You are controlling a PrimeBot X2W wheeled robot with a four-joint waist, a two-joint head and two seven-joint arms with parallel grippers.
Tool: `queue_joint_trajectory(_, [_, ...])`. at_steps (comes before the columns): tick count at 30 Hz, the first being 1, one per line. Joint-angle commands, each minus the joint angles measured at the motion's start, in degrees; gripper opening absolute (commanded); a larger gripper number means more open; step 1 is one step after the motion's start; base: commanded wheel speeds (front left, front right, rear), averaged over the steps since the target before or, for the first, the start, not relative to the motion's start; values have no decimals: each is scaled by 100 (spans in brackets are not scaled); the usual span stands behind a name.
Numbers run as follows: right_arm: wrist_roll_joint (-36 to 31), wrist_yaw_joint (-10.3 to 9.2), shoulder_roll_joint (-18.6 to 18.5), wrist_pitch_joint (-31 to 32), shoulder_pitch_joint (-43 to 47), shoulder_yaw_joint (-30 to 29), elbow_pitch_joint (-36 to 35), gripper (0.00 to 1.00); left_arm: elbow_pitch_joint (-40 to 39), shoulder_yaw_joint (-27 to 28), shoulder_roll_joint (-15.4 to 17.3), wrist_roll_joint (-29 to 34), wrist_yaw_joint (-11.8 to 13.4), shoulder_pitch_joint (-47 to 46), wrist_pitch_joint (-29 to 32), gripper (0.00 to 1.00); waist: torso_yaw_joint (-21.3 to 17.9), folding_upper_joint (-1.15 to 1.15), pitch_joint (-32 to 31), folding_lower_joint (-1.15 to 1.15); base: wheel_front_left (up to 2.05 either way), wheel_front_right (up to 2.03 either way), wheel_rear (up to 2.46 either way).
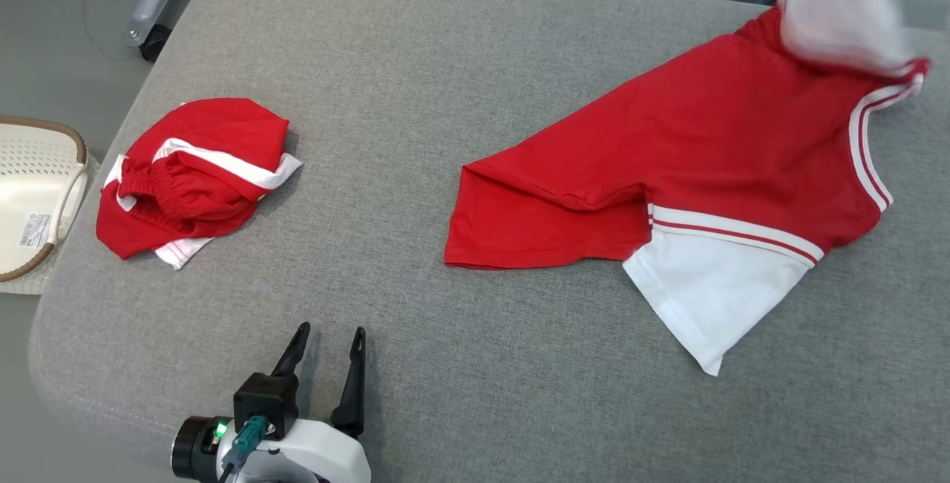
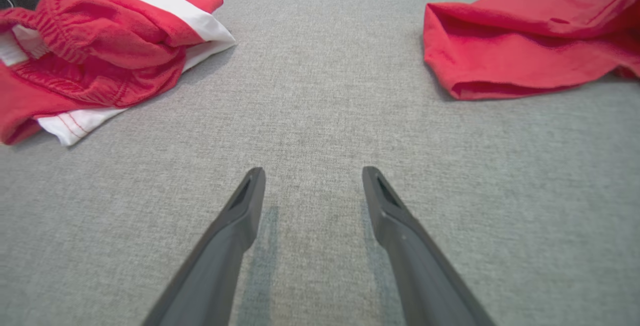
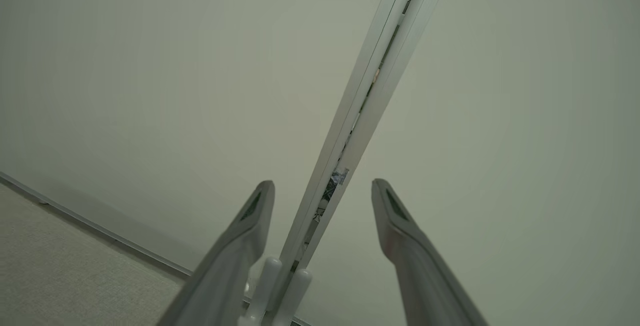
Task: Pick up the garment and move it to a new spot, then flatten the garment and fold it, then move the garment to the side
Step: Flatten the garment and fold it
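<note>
The garment, a red shirt with a white sleeve and striped trim, lies spread but rumpled on the right of the grey cushioned surface; its near hem shows in the left wrist view. A blurred white part of the shirt itself is still moving at its far edge. In its own wrist view my right gripper is open and empty, pointing at a pale wall. My left gripper rests open at the front edge, empty, well apart from the shirt.
A second red and white garment lies crumpled at the left. A cream basket sits beside the surface's left edge. A grey wheeled stand leg stands on the floor behind. Bare grey fabric lies between the two garments.
</note>
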Motion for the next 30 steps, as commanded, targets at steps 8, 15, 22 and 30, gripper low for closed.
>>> queue_joint_trajectory(8, [182,-1,472,-159,1007,-319,-383,100,-64,173,18,75,46,39,-7,100,-483,0,-318,0,0,0,0])
queue_joint_trajectory(15, [819,-2,956,-152,2441,59,-1377,100,-22,334,23,216,-4,66,-5,100,-932,0,-572,0,0,0,0])
queue_joint_trajectory(22, [1483,-2,1269,-150,3684,879,-1898,100,19,420,21,253,-34,187,-5,100,-1096,0,-693,0,0,0,0])
queue_joint_trajectory(30, [1941,-2,1439,-150,4493,2019,-1964,100,71,429,20,225,-60,287,-5,100,-1061,0,-783,0,0,0,0])
